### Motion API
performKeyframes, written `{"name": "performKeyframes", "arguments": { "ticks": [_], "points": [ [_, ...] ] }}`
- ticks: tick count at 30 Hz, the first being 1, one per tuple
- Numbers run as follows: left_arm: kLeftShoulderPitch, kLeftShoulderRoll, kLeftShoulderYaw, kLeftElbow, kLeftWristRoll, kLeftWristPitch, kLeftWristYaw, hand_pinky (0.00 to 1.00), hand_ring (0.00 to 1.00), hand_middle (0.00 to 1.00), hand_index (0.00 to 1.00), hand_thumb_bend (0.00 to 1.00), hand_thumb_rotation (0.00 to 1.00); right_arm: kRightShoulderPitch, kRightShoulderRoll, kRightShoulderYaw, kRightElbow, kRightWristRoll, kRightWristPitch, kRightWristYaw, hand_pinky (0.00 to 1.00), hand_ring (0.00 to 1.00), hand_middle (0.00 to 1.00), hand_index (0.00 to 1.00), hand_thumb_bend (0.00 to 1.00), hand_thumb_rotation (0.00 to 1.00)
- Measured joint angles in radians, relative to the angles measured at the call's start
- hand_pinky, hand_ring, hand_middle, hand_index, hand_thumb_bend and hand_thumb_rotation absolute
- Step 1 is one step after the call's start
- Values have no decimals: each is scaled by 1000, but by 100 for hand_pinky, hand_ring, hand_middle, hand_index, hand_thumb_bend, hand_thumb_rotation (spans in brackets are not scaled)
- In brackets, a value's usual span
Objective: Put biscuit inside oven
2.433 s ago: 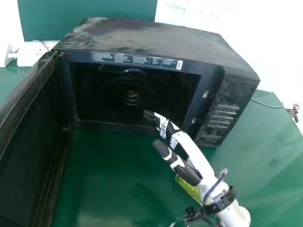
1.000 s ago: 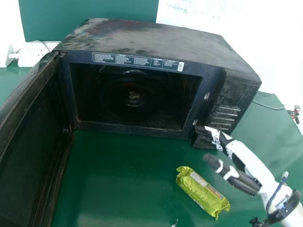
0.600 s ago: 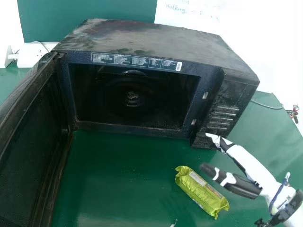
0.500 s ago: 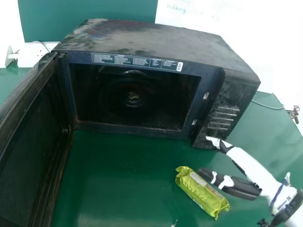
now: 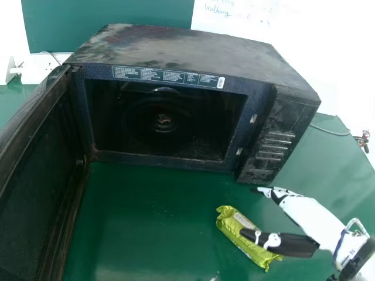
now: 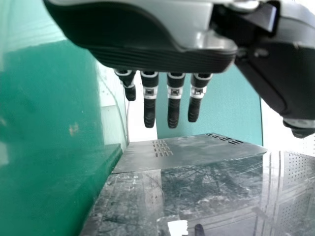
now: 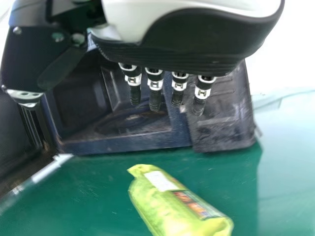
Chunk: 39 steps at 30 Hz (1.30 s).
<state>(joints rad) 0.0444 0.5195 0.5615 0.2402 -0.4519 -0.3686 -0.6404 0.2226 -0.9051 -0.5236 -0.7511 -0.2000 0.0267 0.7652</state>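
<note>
So the biscuit packet (image 5: 233, 225) is lying on the green surface (image 5: 140, 228), out in front of the oven (image 5: 193, 44), not inside it. The right robot hand (image 5: 310, 215) is over by it, fingers straight and spread with the thumb well apart, nothing pinched. That thumb covers part of the wrapper in the head view; can't tell if it's actually touching. Fingers overlap there too, but the right wrist view separates them, with the packet kinda blurry and cut off. Oven door (image 5: 38, 170) is open and cropped by the frame, and the cavity's pretty dark. Left robot hand (image 6: 157, 46) is in its wrist view, straight fingers, holding nothing.
</note>
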Motion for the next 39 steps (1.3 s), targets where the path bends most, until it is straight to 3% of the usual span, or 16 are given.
{"name": "performKeyframes", "arguments": {
  "ticks": [21, 29, 39],
  "points": [
    [18, -3, 0, -39, -2, 22, 3, 84, 81, 86, 89, 100, 76, 48, -40, -20, -3, -294, -202, 49, 94, 100, 97, 100, 93, 99],
    [20, -5, 0, -41, -2, 26, 4, 82, 79, 85, 89, 100, 75, 65, -40, -20, -12, -366, -233, 68, 94, 100, 98, 100, 93, 99],
    [25, -7, 0, -51, -2, 29, 11, 81, 78, 83, 86, 100, 75, 65, -14, 16, -12, -465, -284, 11, 96, 100, 98, 100, 93, 99]
  ]
}}
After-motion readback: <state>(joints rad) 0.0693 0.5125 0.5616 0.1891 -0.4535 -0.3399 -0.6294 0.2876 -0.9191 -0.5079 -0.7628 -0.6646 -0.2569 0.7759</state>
